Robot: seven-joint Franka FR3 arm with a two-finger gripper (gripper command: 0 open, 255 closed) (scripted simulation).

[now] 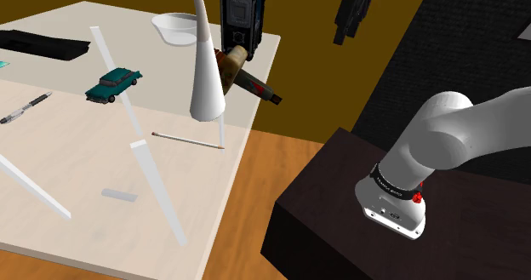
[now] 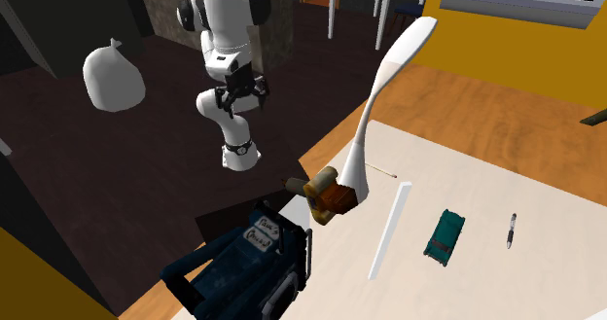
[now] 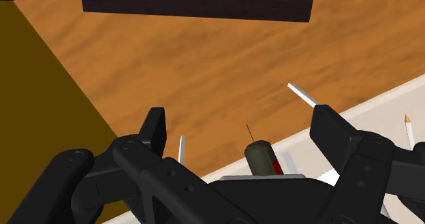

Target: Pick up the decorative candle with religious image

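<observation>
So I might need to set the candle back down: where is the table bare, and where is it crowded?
Bare: between teal car and pen, and beside the thin stick toward the table edge. Crowded: the corner where candle, white cone, radio and bowl cluster.

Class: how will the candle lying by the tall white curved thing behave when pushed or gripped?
The candle lies on its side, a cylinder, so a push would probably roll it. It looks rigid; its round wall might slip between the fingers.

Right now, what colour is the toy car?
The toy car is teal, clearest in the shoulder view.
</observation>
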